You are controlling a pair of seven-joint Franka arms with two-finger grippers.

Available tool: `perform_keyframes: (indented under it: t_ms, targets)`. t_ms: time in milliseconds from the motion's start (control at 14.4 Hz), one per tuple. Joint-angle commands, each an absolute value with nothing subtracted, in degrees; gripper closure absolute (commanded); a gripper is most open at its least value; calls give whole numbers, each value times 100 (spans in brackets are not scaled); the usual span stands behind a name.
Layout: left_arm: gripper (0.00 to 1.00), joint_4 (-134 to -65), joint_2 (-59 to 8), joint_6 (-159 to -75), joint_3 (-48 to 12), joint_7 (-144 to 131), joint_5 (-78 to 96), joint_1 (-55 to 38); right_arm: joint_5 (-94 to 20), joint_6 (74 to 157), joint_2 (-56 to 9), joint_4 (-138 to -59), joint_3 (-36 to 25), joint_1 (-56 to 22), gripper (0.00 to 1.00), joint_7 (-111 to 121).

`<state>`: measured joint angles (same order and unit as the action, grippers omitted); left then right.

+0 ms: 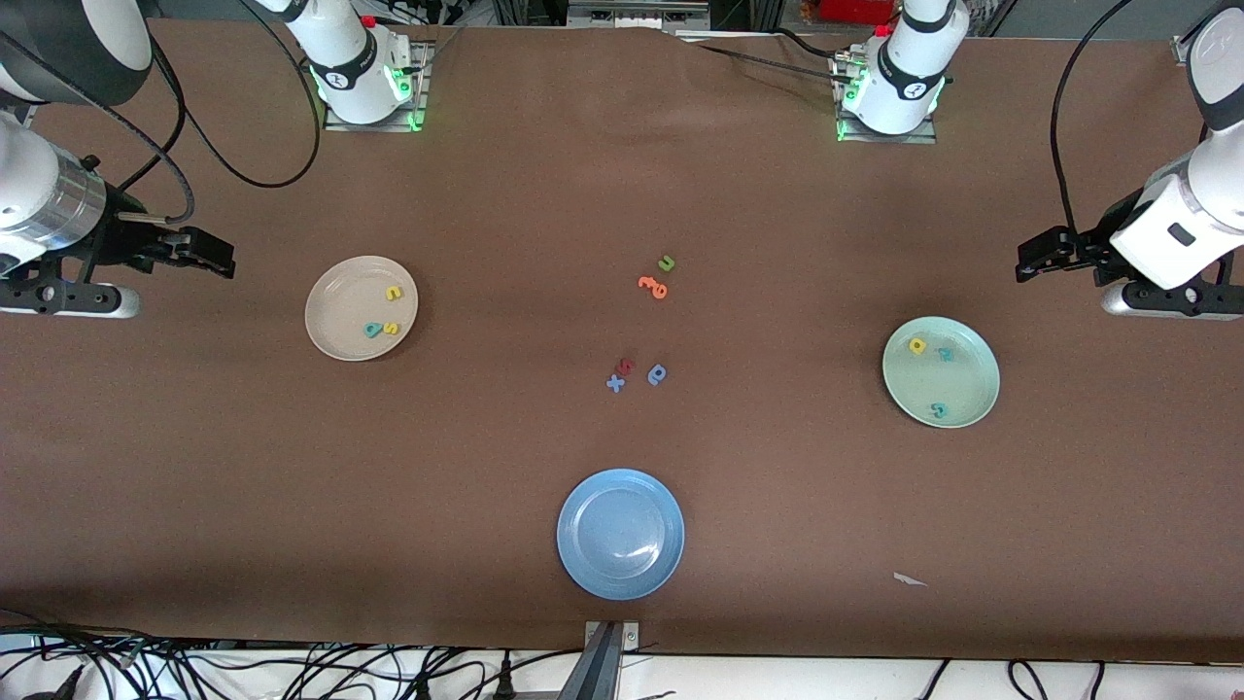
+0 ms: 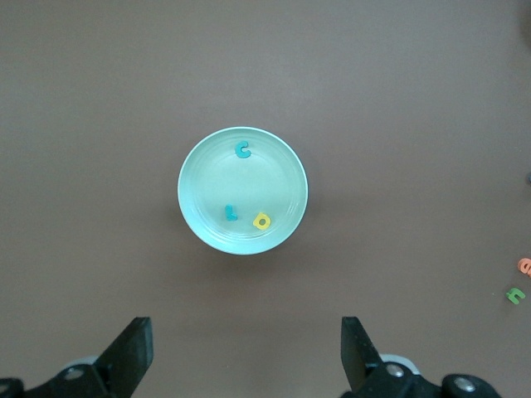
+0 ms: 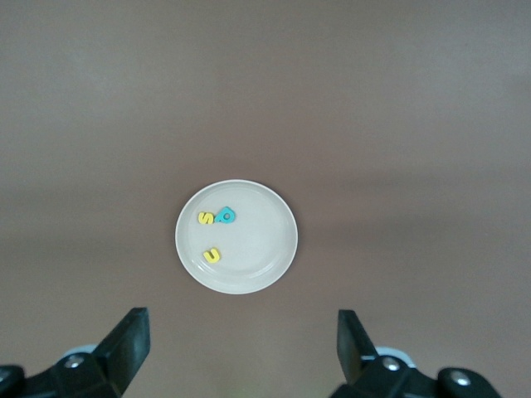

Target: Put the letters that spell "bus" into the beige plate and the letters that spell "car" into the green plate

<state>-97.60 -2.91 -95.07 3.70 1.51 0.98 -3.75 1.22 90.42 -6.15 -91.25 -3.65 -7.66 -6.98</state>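
The beige plate (image 1: 335,301) (image 3: 253,240) lies toward the right arm's end of the table and holds a teal "b" (image 1: 373,331) (image 3: 225,215), a yellow "s" (image 1: 391,328) (image 3: 205,218) and a yellow "u" (image 1: 393,292) (image 3: 212,254). In the green plate (image 1: 972,374) (image 2: 249,186), toward the left arm's end, lie a teal "c" (image 1: 939,410) (image 2: 242,149), a yellow "a" (image 1: 917,344) (image 2: 262,220) and a teal "r" (image 1: 944,355) (image 2: 231,213). My right gripper (image 1: 219,258) (image 3: 243,344) hangs open and empty beside the beige plate. Beside the green plate, my left gripper (image 1: 1032,261) (image 2: 246,348) is open and empty too.
Mid-table lie a green "u" (image 1: 666,262) (image 2: 516,294), orange letters (image 1: 653,286) (image 2: 524,265), a red letter (image 1: 627,366), a blue "x" (image 1: 615,383) and a darker blue round letter (image 1: 657,374). A blue plate (image 1: 620,533) sits nearer the camera. A white scrap (image 1: 909,579) lies near the table's front edge.
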Motion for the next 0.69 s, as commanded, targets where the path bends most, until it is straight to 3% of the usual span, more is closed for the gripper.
perform_keyframes:
  t_ms: [0,624]
  targets:
    - [0,-9817,-202,-9536,404,308,193,-404,9,9149,-238,-9597,-326,-555,0,-659]
    - [0,-9817,-167,-9519,404,308,202,-396,79,9035,-519,-9282,-273,-615,0,-703]
